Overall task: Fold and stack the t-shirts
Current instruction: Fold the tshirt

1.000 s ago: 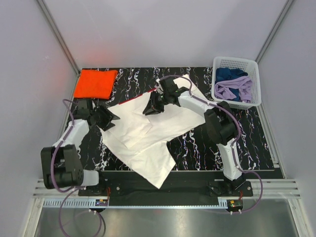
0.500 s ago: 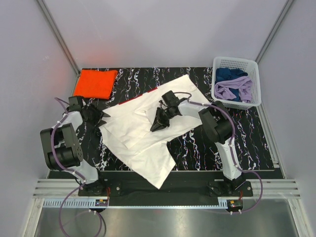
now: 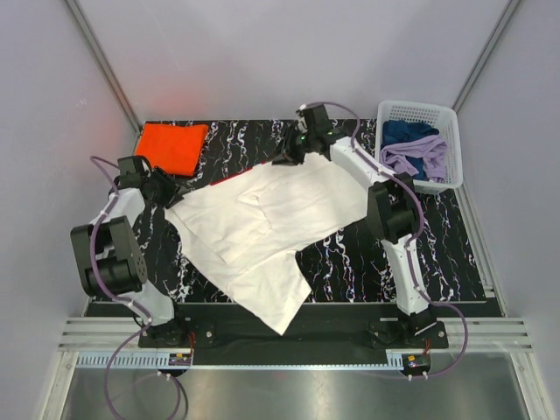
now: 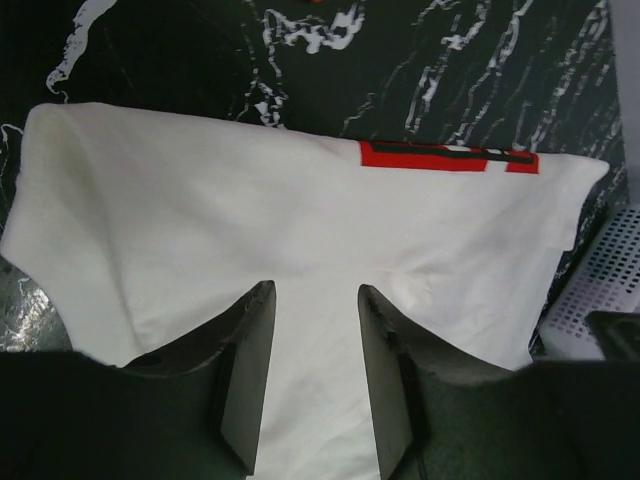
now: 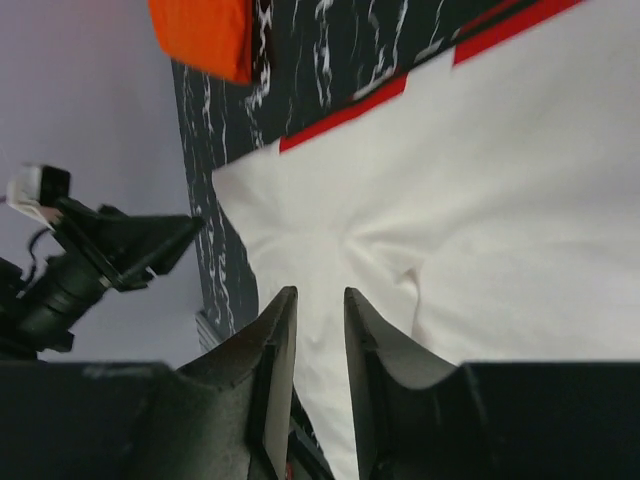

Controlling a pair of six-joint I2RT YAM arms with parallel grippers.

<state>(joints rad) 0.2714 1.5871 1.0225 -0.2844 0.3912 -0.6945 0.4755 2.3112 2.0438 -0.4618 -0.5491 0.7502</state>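
White t-shirt (image 3: 262, 210) likely soft, limp; grip at edges. Left pincer (image 4: 315, 292) apart; right pincer (image 5: 320, 293) pinches puckered cloth.

The left arm (image 3: 122, 214) and the right arm (image 3: 407, 271) share white shells between chunky black joint housings, with thin purple cables (image 3: 108, 372) looping off. Both bases bolt to a black rail (image 3: 289, 328) at six o'clock. The left gripper (image 4: 315, 290) and the right gripper (image 5: 320, 292) show dark, wedge-shaped fingers (image 4: 245, 370).

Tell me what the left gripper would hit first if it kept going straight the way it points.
Most likely the white t-shirt: the left gripper points low across it, with cloth showing between its jaws. Height above the cloth is unclear; beyond the shirt lies the table.
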